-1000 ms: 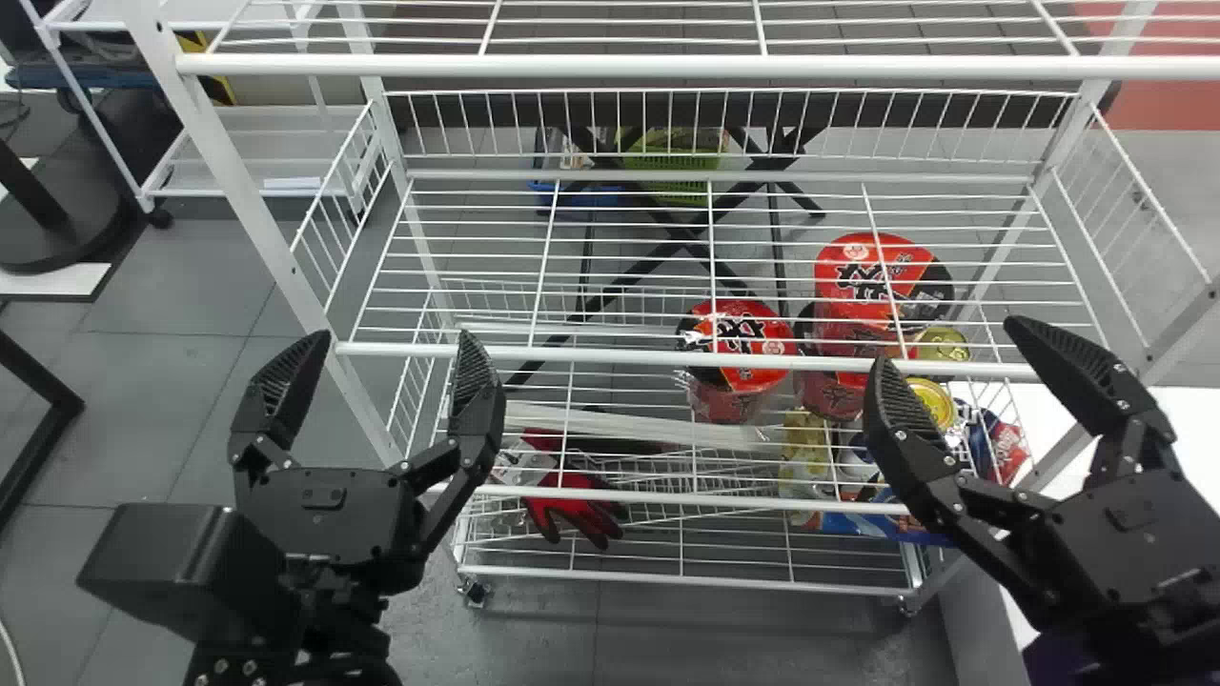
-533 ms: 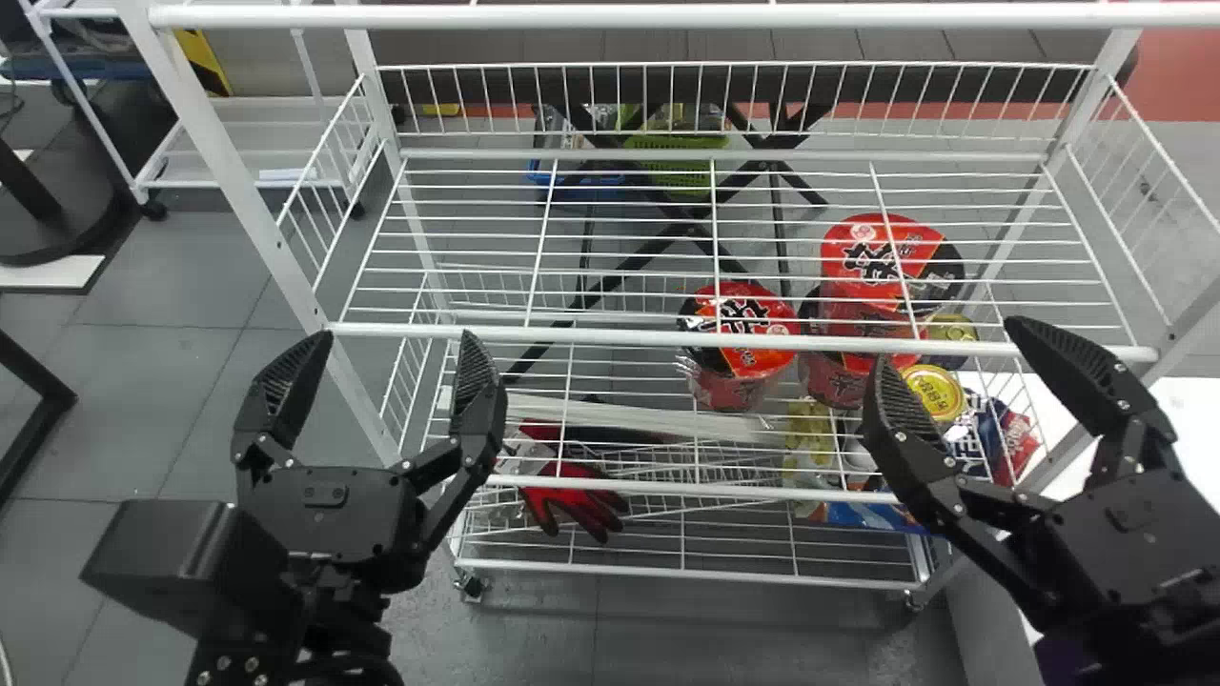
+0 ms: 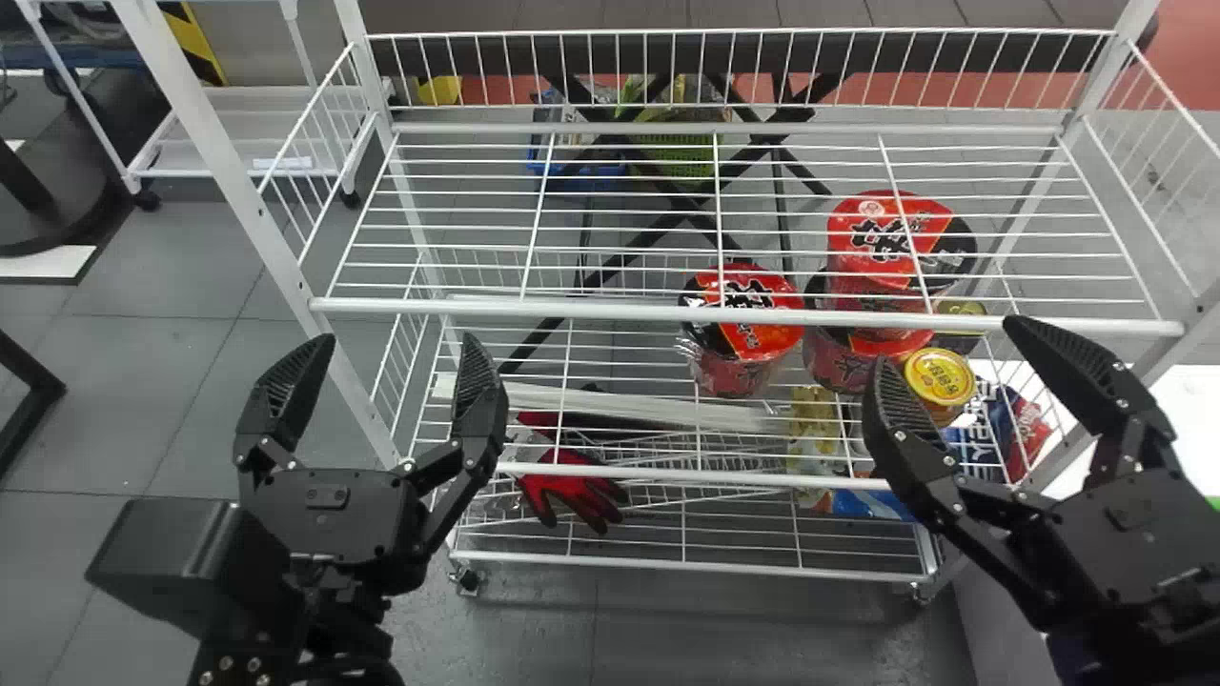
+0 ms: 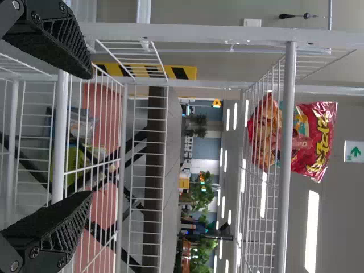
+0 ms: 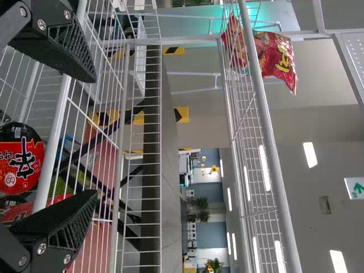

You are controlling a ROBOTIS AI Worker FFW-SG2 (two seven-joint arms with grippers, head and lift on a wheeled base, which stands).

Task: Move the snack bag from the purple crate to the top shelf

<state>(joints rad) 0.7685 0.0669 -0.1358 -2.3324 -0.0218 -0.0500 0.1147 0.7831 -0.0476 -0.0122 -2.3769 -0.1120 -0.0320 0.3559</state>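
In the head view my left gripper (image 3: 396, 345) stands open at the rack's left front, and my right gripper (image 3: 946, 345) is open at the right front. Nothing is between the fingers of either one. A red snack bag (image 4: 310, 139) rests on the top wire shelf (image 4: 284, 213), well above my left gripper (image 4: 90, 135). Part of the bag is behind the shelf's wires and front rail. The same snack bag (image 5: 278, 58) appears on that shelf from my right gripper (image 5: 95, 136). A dark purple surface (image 3: 1091, 657) lies below the right gripper; I cannot tell whether it is the crate.
Wrapped red noodle cups (image 3: 746, 319), a yellow-lidded can (image 3: 939, 376) and snack packs are on the lower right of the rack. Red gloves (image 3: 572, 491) lie lower left. The rack's front rail (image 3: 610, 310) crosses between my grippers; a white surface (image 3: 1187, 395) adjoins its right side.
In the head view the rack has shifted up the picture and its uppermost front rail has left the view. Both grippers have stayed open at nearly the same places there.
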